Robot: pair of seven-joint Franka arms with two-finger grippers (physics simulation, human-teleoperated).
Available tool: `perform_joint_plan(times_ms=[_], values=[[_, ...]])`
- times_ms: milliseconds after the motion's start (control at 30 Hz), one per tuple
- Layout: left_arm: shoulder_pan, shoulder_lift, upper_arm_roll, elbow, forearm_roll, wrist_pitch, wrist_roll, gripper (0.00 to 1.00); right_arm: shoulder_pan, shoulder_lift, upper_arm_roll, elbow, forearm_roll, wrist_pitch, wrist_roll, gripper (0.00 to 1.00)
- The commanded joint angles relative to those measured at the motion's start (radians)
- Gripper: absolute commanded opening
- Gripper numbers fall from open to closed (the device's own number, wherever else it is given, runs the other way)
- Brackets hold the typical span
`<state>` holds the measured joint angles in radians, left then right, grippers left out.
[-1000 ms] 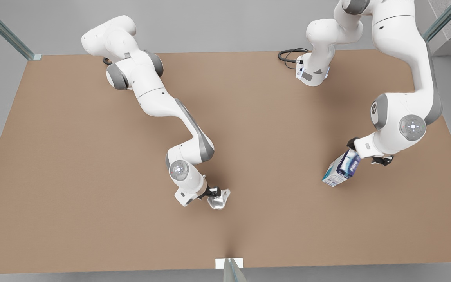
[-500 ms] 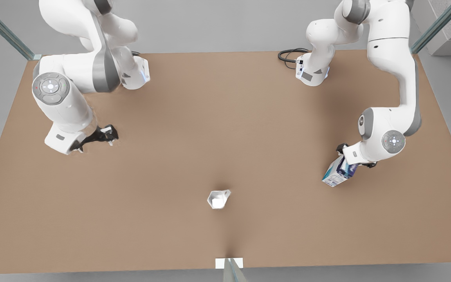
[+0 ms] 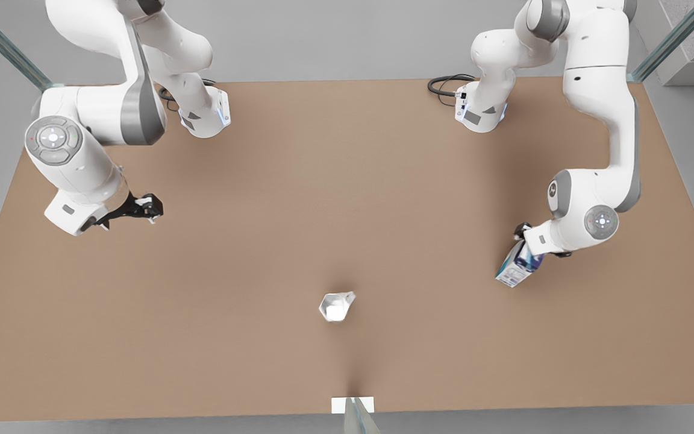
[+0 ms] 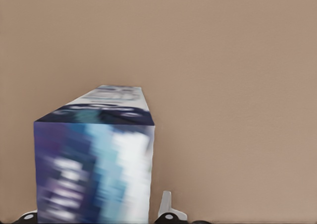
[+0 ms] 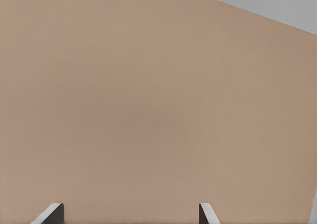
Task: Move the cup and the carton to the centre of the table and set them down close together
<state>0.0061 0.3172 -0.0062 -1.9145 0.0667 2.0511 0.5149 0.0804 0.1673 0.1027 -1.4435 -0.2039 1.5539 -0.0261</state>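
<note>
Cup (image 3: 336, 306) standing alone near desk (image 3: 347, 199) centre; left gripper (image 3: 522, 247) with fingers open around tilted carton (image 3: 514, 265) at front view's right; right gripper (image 3: 145, 208) waiting at front view's left, fingers (image 5: 49, 213) apart.

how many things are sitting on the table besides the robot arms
2: a small silvery-white tapered cup near the front centre, and a blue, white and teal carton on the front view's right, at the left end effector.
</note>
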Motion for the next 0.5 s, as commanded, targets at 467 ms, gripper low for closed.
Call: perform_joint_plan(times_ms=[467], values=[[-0.017,-0.05,-0.141,0.242,0.018,-0.259,0.069,0.62,-0.005,0.001,0.0,0.006,0.001,0.0,0.0,1.0]])
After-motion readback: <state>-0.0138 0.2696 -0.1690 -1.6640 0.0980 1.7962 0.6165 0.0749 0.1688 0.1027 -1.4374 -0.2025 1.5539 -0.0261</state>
